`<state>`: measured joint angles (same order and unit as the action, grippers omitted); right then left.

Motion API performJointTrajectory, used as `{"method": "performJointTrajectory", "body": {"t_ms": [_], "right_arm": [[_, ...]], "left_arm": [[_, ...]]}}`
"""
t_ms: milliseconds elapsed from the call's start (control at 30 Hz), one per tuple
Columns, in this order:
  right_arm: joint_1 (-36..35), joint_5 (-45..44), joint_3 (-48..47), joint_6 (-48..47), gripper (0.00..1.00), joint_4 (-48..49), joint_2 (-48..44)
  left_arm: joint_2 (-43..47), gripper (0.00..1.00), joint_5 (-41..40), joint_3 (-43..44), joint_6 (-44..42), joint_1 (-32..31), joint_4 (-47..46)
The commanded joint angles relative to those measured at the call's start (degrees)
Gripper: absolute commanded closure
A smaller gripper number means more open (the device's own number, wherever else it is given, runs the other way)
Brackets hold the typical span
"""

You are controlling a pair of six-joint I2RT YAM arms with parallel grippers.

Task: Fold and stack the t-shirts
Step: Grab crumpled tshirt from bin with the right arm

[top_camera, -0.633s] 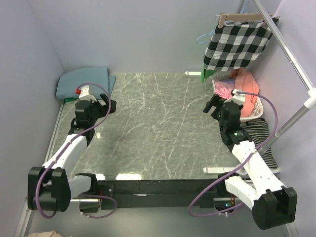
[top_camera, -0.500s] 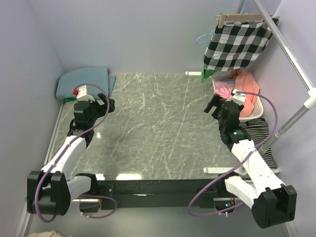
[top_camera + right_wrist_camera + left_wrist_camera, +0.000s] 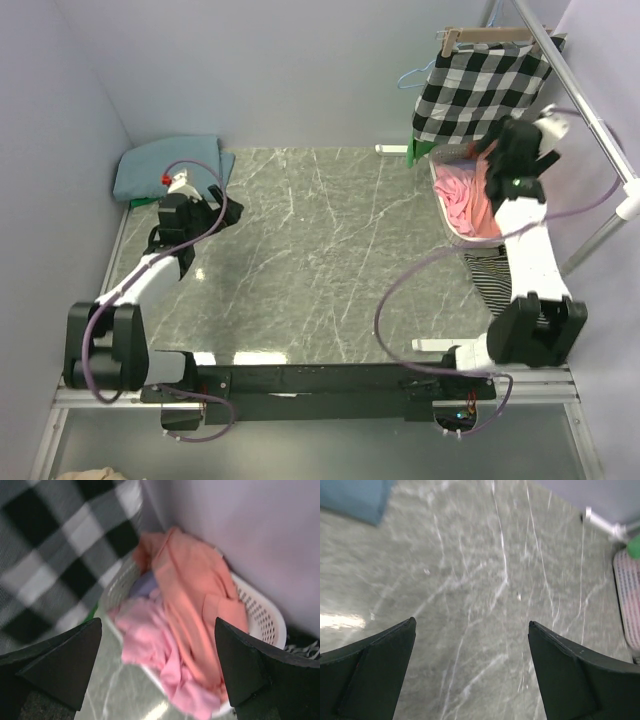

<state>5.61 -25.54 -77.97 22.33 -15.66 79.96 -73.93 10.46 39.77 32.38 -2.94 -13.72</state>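
The right end effector (image 3: 157, 625), spread wide and empty, hovers above the crumpled light pink cotton t-shirt (image 3: 150, 647) in the white perforated plastic basket (image 3: 265, 622) at the far right, apparently lined up to pick it. The left end effector (image 3: 471, 625), equally spread, hangs over the grey marble surface (image 3: 485, 555) near the folded dusty teal t-shirt (image 3: 170, 165) far left, probably the stack's base.

The left arm (image 3: 140, 285) and right arm (image 3: 530, 240) have white link shells between chunky black joints, each trailing a purple cable (image 3: 380, 305). The left gripper (image 3: 471, 622) has matte black, wedge-shaped fingers (image 3: 370, 675).
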Motion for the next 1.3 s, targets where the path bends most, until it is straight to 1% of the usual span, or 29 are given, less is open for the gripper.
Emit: {"method": "performJointTrajectory", "body": {"t_ms": [0,33,67,100,167,267,367,467,533,567,633,700,733,833,967,1033,1067,1133,1167,1233,1267], "right_arm": [[5.81,6.97,-10.41,1.84,0.0,-6.04,11.75],[6.52,8.82,-11.92,1.93,0.01,-7.53,13.97],[7.91,13.02,-12.98,2.02,0.02,-7.89,15.91],[8.36,15.5,-14.04,1.76,0.05,-7.98,18.97],[8.72,20.94,-13.7,1.14,0.06,-6.49,21.71],[8.63,25.0,-11.24,0.61,0.06,-3.51,23.21],[8.63,26.76,-10.18,0.61,0.07,-1.48,25.75],[8.63,30.01,-11.06,0.53,0.12,-1.3,27.78],[8.54,32.04,-9.83,0.61,0.12,0.7,27.7],[8.46,32.22,-9.65,0.61,0.14,0.98,27.79],[8.11,32.39,-10.44,0.26,0.16,0.11,28.4],[8.02,32.92,-12.28,0.09,0.2,-1.12,29.9],[7.93,33.36,-12.38,0.0,0.21,-1.47,30.16],[7.32,33.63,-12.38,-0.27,0.29,-1.39,30.78],[6.61,33.45,-14.13,-0.97,0.3,-3.23,32.62],[6.26,33.71,-15.01,-1.41,0.38,-3.76,33.15],[6.08,33.8,-15.19,-1.67,0.53,-3.94,33.41],[5.38,32.93,-14.93,-2.2,0.77,-3.25,32.89],[5.12,32.14,-14.4,-2.37,1.0,-2.8,31.5],[4.24,29.68,-12.12,-3.08,1.0,-1.05,29.12],[3.98,28.97,-10.9,-3.17,1.0,-0.26,25.8]], "left_arm": [[-5.07,0.01,9.05,3.38,0.58,0.13,-1.75],[-6.04,0.0,9.14,3.82,0.66,0.13,-1.67],[-7.62,0.01,9.4,4.35,0.75,0.13,-1.67],[-8.41,0.01,9.58,4.44,0.58,0.13,-2.01],[-10.25,0.01,9.93,4.62,0.58,0.13,-2.81],[-12.72,0.01,10.63,4.88,0.49,0.13,-3.69],[-14.65,0.01,10.72,5.32,0.4,0.13,-4.04],[-15.63,0.01,11.16,5.14,0.49,0.13,-5.0],[-15.98,0.01,10.9,5.23,0.49,0.13,-5.01],[-16.33,0.01,10.9,5.23,0.4,0.13,-5.09],[-16.68,0.01,10.64,5.14,0.31,0.13,-5.09],[-16.95,0.01,10.72,4.88,0.23,0.13,-5.44],[-17.03,0.01,10.98,4.71,0.23,0.13,-5.53],[-16.95,0.01,11.25,4.44,-0.04,0.13,-5.88],[-16.95,0.01,10.73,4.27,-0.65,0.13,-5.45],[-17.12,0.01,10.55,4.44,-0.74,0.13,-5.1],[-17.38,0.01,10.29,4.44,-0.91,0.13,-4.92],[-17.65,0.01,10.2,4.44,-1.09,0.13,-4.92],[-17.74,0.0,9.93,4.35,-1.18,0.13,-4.92],[-17.74,0.01,9.93,4.35,-1.27,0.13,-4.92],[-17.83,0.0,9.85,4.35,-1.35,0.13,-4.92]]}}
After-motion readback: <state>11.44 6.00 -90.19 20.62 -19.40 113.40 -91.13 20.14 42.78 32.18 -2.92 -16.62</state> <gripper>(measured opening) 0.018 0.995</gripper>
